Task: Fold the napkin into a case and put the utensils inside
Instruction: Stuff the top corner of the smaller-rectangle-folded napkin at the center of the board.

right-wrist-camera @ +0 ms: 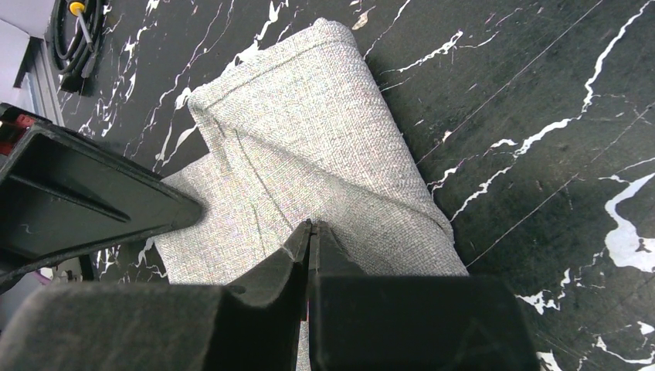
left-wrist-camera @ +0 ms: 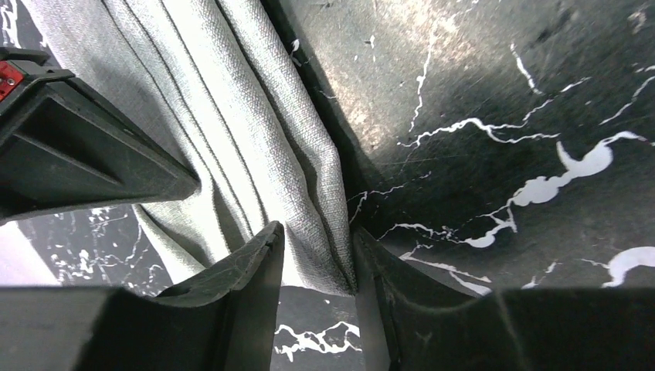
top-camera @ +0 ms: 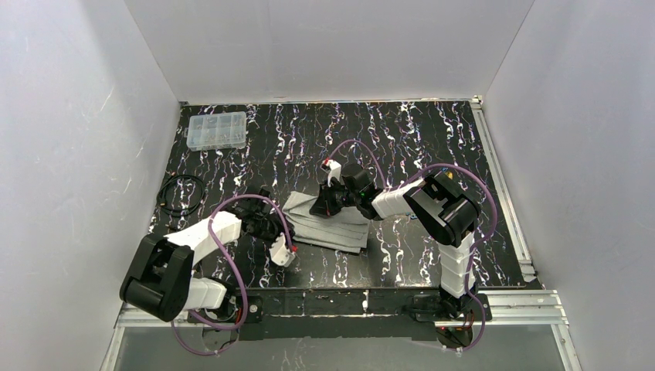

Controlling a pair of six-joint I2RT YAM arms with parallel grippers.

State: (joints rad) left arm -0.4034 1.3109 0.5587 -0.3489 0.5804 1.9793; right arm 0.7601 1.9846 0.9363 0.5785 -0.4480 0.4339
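On black marbled table [top-camera: 432,139] | napkin [top-camera: 334,230]: grey woven cloth, folded layers

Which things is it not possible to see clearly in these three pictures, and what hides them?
1. Contents of the clear box: top view, too small.
2. Whether the right fingers pinch a layer of the napkin: right wrist view, the closed fingers cover the contact.
3. Napkin's lower edge: left wrist view, partly hidden behind the left fingers.
4. Utensils: visible in no view.
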